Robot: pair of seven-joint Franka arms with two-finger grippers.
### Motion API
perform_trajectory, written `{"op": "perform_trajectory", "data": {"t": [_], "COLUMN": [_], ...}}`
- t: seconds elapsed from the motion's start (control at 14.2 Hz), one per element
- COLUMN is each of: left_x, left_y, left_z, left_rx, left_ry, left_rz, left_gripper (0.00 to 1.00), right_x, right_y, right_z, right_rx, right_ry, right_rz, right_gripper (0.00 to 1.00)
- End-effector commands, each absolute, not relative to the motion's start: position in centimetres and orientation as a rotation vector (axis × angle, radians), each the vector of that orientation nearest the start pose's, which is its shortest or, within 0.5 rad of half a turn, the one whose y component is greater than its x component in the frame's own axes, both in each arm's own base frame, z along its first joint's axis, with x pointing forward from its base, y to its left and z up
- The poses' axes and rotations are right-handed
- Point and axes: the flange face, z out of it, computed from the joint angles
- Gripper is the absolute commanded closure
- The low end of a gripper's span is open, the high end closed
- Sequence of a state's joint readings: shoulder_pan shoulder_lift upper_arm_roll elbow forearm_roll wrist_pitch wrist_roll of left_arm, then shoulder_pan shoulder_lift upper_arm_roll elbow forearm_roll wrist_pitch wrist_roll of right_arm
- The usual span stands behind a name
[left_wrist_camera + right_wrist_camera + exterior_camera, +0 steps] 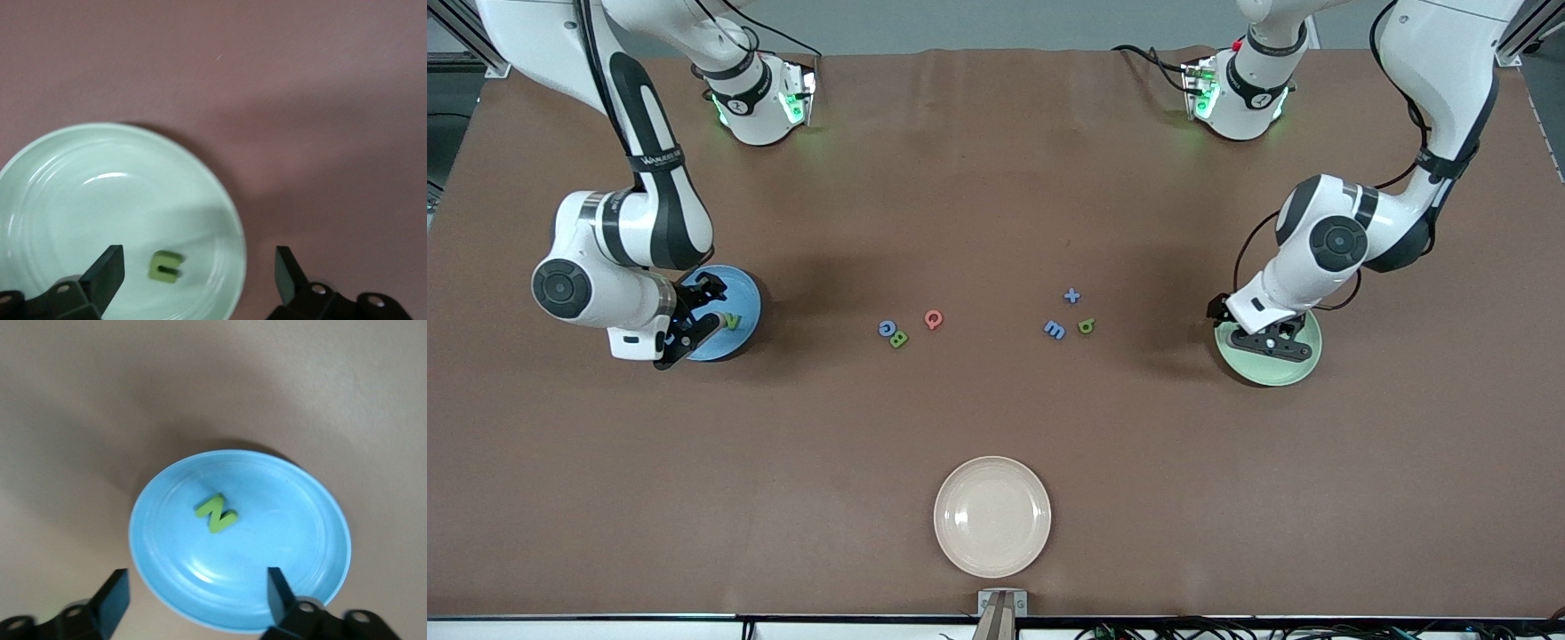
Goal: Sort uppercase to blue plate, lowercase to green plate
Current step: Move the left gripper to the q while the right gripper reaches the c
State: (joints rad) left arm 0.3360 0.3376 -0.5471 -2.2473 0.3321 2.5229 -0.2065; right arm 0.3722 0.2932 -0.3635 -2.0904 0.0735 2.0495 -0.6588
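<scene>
Both grippers hang open, the left gripper [197,280] over the green plate [80,200] and the right gripper [197,603] over the blue plate [293,540], so each should rise straight, sparing dropped letters.

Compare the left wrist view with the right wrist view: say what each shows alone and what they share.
Only the left wrist view shows the green plate with a small green lowercase letter on it. Only the right wrist view shows the blue plate with the green N lying on it. Both show open gripper fingers, left gripper and right gripper, over a plate on the brown table.
</scene>
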Motion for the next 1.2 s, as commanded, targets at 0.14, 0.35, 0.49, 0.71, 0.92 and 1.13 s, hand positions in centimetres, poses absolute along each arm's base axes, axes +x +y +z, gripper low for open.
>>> {"op": "perform_trajectory", "data": {"t": [0.14, 0.35, 0.49, 0.71, 0.92, 1.13], "left_x": [53.0, 51.7, 50.6, 49.8, 49.5, 50.0], "left_y": [-21.7, -27.7, -31.0, -33.9, -35.2, -36.3], "left_z": [25.0, 24.5, 23.4, 21.5, 19.4, 18.0], "left_rx": [-3.160, -3.196, -3.214, -3.226, -3.193, -3.173], "left_ry": [0.239, 0.156, 0.129, 0.088, 0.063, 0.045], "left_rz": [-0.084, -0.071, -0.032, 0.023, 0.023, 0.008], "left_gripper": [0.00, 0.01, 0.01, 0.01, 0.01, 0.01], "right_x": [54.9, 54.8, 54.6, 54.5, 55.3, 57.7], "right_y": [7.8, 14.2, 17.2, 18.5, 16.1, 10.6], "right_z": [32.4, 33.5, 34.3, 34.4, 34.5, 34.1], "right_rx": [-3.094, -3.188, -3.227, -3.171, -3.078, -3.053], "right_ry": [-0.377, -0.160, 0.031, 0.503, 0.742, 0.813], "right_rz": [0.592, 0.539, 0.503, 0.494, 0.507, 0.498], "right_gripper": [0.00, 0.00, 0.00, 0.00, 0.00, 0.00]}}
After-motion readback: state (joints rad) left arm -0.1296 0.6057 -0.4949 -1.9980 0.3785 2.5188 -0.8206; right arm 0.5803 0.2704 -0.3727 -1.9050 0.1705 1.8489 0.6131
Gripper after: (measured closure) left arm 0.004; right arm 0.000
